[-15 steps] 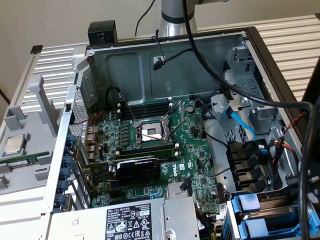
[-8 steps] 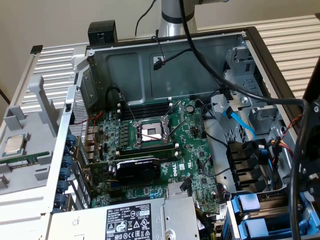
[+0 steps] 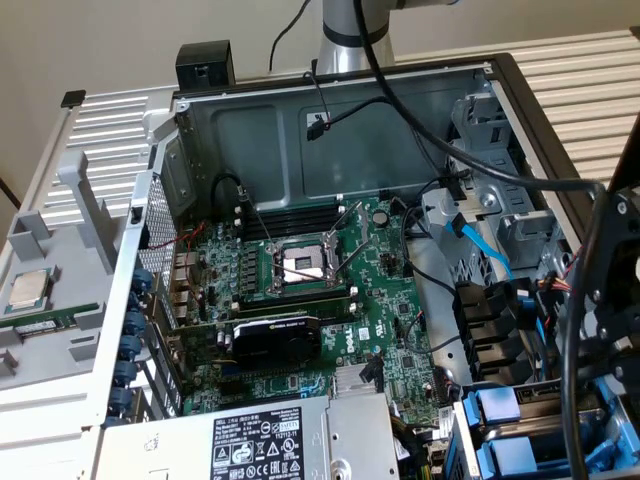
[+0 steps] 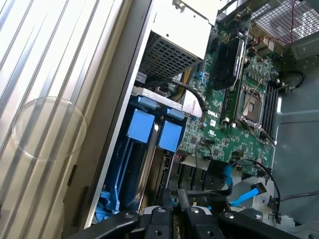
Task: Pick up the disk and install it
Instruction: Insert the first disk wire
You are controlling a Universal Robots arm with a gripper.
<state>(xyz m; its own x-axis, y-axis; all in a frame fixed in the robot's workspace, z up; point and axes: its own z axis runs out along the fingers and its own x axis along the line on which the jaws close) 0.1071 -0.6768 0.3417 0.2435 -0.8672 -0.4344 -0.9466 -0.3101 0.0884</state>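
Two blue carrier fronts [image 4: 141, 124] [image 4: 171, 135] sit side by side in the drive bay at the corner of the open computer case. They also appear at the exterior view's lower right [image 3: 497, 408]. The disk's silver body and label are hidden inside the bay, so I cannot tell which carrier holds it. My gripper [image 4: 180, 215] hovers just outside the bay, over the case's edge, with its black fingers [image 4: 168, 219] drawn together and nothing seen between them. The arm's dark wrist [image 3: 612, 290] hangs over the case's right side in the exterior view.
The green motherboard [image 3: 390, 300] has an open CPU socket [image 3: 300, 265], a black graphics card [image 3: 275, 340] and the power supply [image 3: 260, 445]. A blue cable [image 3: 485, 245] and black cables run near the bay. A processor chip [image 3: 28, 290] lies in a grey tray beside the case.
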